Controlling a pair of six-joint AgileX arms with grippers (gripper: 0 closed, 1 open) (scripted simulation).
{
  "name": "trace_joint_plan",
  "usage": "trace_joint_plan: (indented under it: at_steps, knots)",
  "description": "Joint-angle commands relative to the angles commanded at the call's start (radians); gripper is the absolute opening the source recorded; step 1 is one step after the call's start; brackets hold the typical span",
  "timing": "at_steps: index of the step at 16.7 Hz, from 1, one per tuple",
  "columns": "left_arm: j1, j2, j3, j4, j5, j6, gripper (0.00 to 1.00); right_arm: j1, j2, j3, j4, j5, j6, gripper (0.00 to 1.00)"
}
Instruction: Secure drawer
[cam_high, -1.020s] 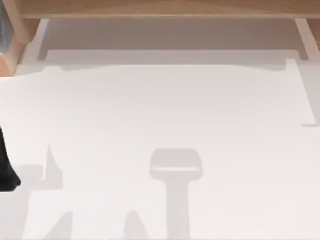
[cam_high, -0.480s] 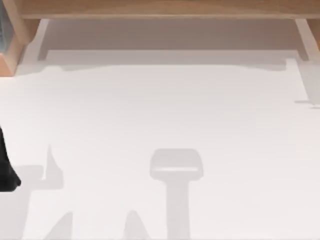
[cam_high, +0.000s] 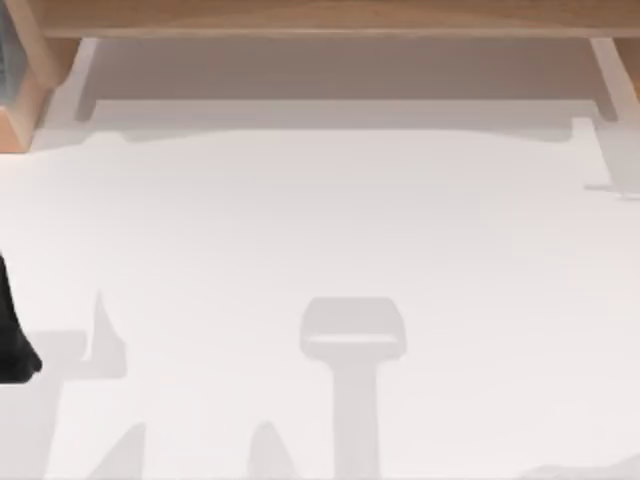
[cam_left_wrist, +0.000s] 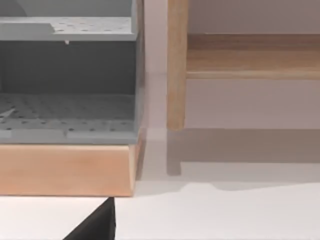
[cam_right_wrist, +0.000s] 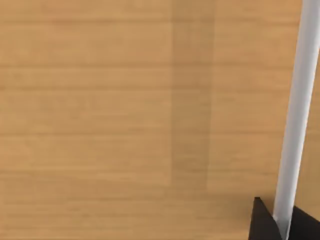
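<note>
Biggest thing first: the white table (cam_high: 320, 230) with the wooden frame (cam_high: 320, 18) along its far edge. All the places below are relative to that frame.

Your left arm (cam_high: 14, 335) is parked well away from the frame, at the table's left edge. Its wrist camera looks at the grey shelf unit (cam_left_wrist: 65, 75) just beside one of the frame's legs. You can't tell what its jaws are doing, and it isn't in this one anyway.

The drawer front (cam_right_wrist: 125, 125) is the wood-grain panel the right wrist camera is staring at square-on from very close. I can't tell from these views exactly where in the frame the drawer sits, or how far out it is.

The white handle (cam_right_wrist: 297, 110) is a slim bar lying flat along that panel, with its long axis running across the wood grain.

The right gripper (cam_right_wrist: 283, 222) has the bar passing straight between its dark fingertips (cam_right_wrist: 260, 222). The jaws are narrow, one on each side and touching the bar, so to me it looks clamped on.

What matters for the next move is that the panel is dead ahead of the jaws, with the bar crosswise in them. To close the drawer, push straight in, square to the panel. Any sideways drift along the bar will probably just slide the grip.
</note>
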Motion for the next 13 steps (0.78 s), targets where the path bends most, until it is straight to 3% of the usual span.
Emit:
trace_joint_plan:
  at_steps: [5,13]
  knots:
    - [0.0,0.0,0.0,0.0,0.0,0.0,1.0,0.056,0.068,0.165,-0.097,0.057,-0.002,0.0]
    - [0.0,0.0,0.0,0.0,0.0,0.0,1.0,0.068,0.097,0.234,-0.137,0.076,-0.003,0.0]
